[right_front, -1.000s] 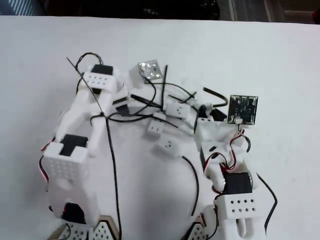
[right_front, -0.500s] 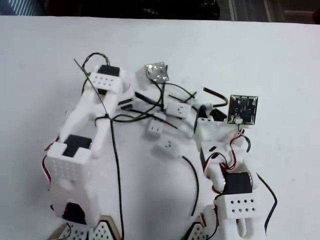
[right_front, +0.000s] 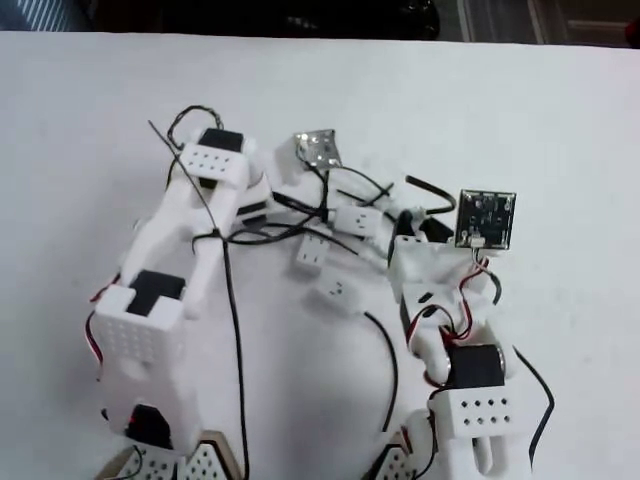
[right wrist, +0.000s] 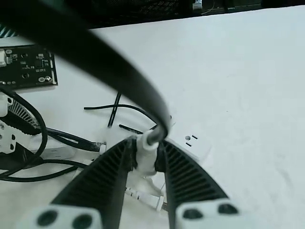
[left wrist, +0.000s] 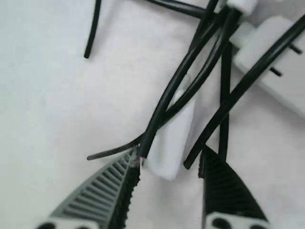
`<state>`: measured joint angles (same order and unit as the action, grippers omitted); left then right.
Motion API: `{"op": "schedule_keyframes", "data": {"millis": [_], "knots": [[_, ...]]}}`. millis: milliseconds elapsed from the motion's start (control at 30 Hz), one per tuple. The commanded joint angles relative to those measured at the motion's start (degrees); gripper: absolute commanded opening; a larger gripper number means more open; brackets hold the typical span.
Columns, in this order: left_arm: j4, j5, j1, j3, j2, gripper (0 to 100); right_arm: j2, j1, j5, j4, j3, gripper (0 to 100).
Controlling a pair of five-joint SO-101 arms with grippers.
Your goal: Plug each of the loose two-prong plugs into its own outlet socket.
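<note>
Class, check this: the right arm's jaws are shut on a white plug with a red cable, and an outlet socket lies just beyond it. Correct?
The cable is black, not red. The right wrist view shows it: the right gripper has its jaws shut on the white plug, with an outlet socket just beyond.

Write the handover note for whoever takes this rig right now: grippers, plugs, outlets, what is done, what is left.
Left gripper: open, one finger on either side of a white plug that lies on the table under black cables.
Right gripper: shut on a second plug.
Outlets: three white blocks mid-table between the arms, with bare slots on their top faces.
Done: no plug seen seated.
Left: seat both plugs. The tangle hides whether there are more.
</note>
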<state>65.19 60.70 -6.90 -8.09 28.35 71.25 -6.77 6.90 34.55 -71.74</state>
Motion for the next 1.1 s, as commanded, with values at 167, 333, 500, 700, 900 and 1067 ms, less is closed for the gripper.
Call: {"op": "schedule_keyframes", "data": {"millis": [167,333,500,700,900,1067], "knots": [[-11.69,-4.22,-1.19,4.75,-4.44,30,0.75,-0.57,-0.26,-0.31,0.18,1.7],[-11.60,-4.31,-1.19,4.84,-4.44,23,0.75,-0.57,-0.26,-0.31,0.09,1.7],[-9.14,-4.31,-1.19,4.84,-4.62,12,0.75,-0.57,-0.26,-0.31,0.09,1.7],[0.09,-4.22,-1.19,3.08,-6.37,11,0.75,-0.57,-0.26,-0.31,0.09,1.7],[10.46,-4.57,-2.07,3.16,-13.85,11,0.75,-0.48,-0.26,-0.31,0.09,1.7],[21.71,-5.19,-3.65,3.25,-20.00,11,0.75,-0.22,-0.26,-0.31,0.09,1.7]]}}
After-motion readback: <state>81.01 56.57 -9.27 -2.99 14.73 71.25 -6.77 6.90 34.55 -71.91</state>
